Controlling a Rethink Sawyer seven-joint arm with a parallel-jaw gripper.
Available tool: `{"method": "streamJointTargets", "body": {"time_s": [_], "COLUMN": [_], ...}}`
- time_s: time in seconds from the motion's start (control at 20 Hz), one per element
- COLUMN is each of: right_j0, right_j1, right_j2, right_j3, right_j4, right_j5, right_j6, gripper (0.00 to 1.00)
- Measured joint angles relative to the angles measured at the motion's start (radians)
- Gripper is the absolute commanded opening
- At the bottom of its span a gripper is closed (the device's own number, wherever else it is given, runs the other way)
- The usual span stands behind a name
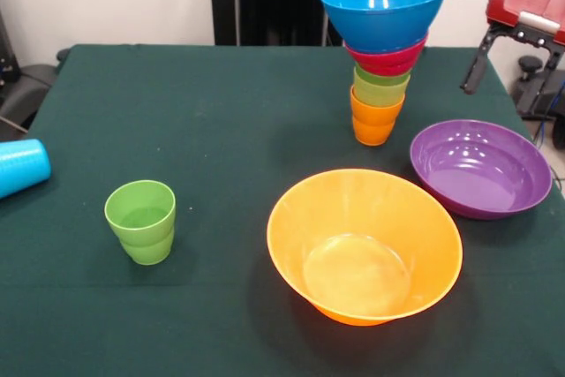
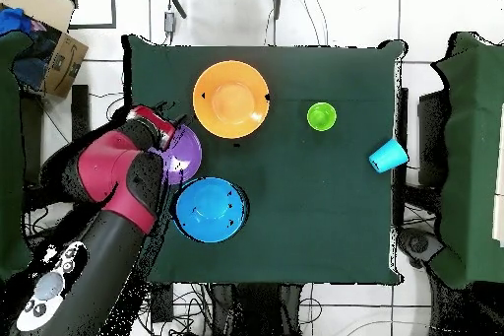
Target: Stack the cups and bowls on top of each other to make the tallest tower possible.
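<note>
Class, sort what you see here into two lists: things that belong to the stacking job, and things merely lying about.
Belonging to the job:
tower
orange bowl
purple bowl
green stepped cup
light blue cup, on its side
robot's hand

Lying about:
cardboard box beside the table
cables on the floor

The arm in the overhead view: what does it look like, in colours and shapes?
The arm has thick rounded links: glossy red shells over black joints and a black lower segment. Near its base sits a pale grey panel with round buttons. In the front view only a red housing with two black gripper fingers shows.
</note>
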Motion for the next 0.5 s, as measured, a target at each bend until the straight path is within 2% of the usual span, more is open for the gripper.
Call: {"method": "streamJointTargets", "body": {"time_s": [0.5], "right_j0": [0.043], "right_j1": [0.030], "right_j2": [-0.014], "right_j3": [0.017], "right_j4": [0.060], "right_j5": [0.000], "right_j6": [0.053], "gripper": [1.00]}}
